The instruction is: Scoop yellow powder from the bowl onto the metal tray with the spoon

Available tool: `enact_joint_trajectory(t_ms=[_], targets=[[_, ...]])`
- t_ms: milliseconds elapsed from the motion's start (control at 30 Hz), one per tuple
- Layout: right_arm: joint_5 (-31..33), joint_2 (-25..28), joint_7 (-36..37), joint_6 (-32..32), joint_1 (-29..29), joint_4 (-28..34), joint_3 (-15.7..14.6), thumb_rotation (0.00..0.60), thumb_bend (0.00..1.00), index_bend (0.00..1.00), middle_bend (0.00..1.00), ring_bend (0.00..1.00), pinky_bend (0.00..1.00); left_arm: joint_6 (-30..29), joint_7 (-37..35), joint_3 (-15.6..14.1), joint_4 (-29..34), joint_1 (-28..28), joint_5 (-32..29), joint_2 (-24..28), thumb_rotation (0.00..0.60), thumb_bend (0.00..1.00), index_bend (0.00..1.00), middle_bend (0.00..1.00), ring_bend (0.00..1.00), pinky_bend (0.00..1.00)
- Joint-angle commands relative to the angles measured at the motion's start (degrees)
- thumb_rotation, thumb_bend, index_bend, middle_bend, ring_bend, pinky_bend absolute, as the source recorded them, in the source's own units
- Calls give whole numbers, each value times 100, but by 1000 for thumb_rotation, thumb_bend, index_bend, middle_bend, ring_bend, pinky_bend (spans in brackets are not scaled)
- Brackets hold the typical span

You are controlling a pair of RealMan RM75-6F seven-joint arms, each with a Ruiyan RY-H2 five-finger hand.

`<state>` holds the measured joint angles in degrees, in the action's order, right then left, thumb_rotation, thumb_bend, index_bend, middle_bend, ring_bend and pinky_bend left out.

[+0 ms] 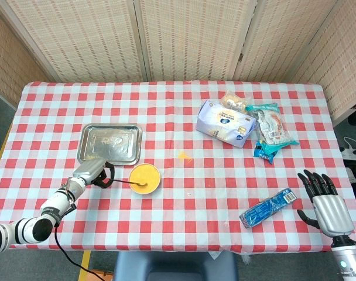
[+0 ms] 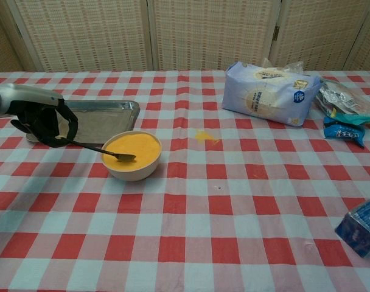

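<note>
Fingers (image 2: 48, 125) of the left hand (image 1: 91, 172) curl dark around the handle end of the spoon (image 2: 100, 149), closed tight on it; hand sits low over the tablecloth. Right hand (image 1: 328, 202) at the opposite near corner, fingers spread apart and pointing away from the robot, nothing in them.

Table (image 1: 184, 123), red-and-white check cloth, runs under both hands.

Metal tray (image 1: 110, 143), shallow, shiny, lies just behind the left fingers; in the chest view the hand overlaps its near left corner. Faint pale smear on the tray floor; cannot tell what it is.

Large pale blue-white bag (image 2: 270, 92) lies well apart from the left fingers, across the table toward the right hand's side. Small packets (image 1: 270, 130) are heaped against its far end, one blue wrapper nearest the table edge.

Bowl (image 2: 131, 156), white outside, filled with yellow powder (image 1: 145, 178), sits just beside the left fingers on their inner side, in front of the tray's near right corner. Spoon reaches from the fingers to the bowl, handle sloping down; its scoop end rests on the powder at the near left part of the bowl.

Blue packet (image 1: 269, 207) lies near the right fingers, on their inner side, angled.

Small yellow spill (image 2: 206, 137) on the cloth beyond the bowl, between it and the large bag.
</note>
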<state>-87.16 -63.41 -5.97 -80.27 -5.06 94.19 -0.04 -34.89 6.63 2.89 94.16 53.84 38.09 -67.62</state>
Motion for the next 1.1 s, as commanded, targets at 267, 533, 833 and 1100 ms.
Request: enact_joint_trajectory(t_ms=[267,533,833,1100], targets=[[90,-20,-20,60,-21,-27,34,600,185,0,0,0,0,85,-125,101,-339,130,-135,-173,600,539,957,1000,1000,1000],[214,-32,-28,137,-49,-60,80,600,185,0,0,0,0,329,-411,226,-860,148,-130,-356,600,537,957,1000,1000,1000],[252,-24,-18,161,-59,-54,94,600,185,0,0,0,0,381,-577,301,-600,59,188,-44,600,537,957,1000,1000,1000],[113,11,11,52,-22,5,51,600,185,0,0,0,0,177,-409,151,-129,12,337,180,600,538,957,1000,1000,1000]])
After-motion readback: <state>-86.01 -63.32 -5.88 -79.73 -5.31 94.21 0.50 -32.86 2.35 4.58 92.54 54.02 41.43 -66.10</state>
